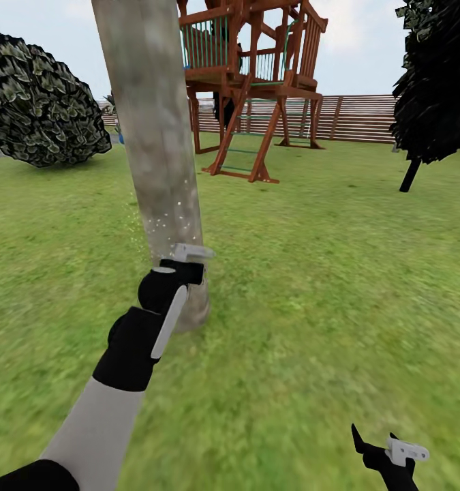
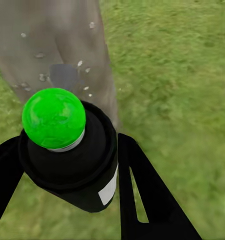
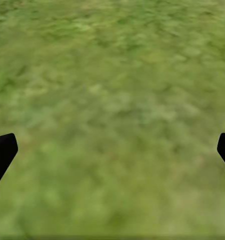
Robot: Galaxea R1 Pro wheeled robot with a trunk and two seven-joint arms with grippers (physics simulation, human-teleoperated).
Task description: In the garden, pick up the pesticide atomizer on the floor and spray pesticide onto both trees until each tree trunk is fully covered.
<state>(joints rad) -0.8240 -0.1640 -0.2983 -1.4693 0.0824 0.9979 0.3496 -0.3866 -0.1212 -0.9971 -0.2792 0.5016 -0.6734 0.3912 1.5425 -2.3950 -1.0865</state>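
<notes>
Your left tool (image 2: 67, 165) clamps the dark, green-capped pesticide atomizer (image 2: 67, 150), just before the mottled grey-beige tree trunk (image 1: 158, 157). Droplets speckle it; fuller coverage and the second tree look undone.

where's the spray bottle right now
The spray bottle is clamped in the left gripper, held low against the base of the tree trunk at the head view's left-centre. In the left wrist view its green top faces the droplet-speckled trunk.

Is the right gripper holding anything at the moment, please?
No, the right gripper has its fingers spread wide apart over bare grass.
</notes>
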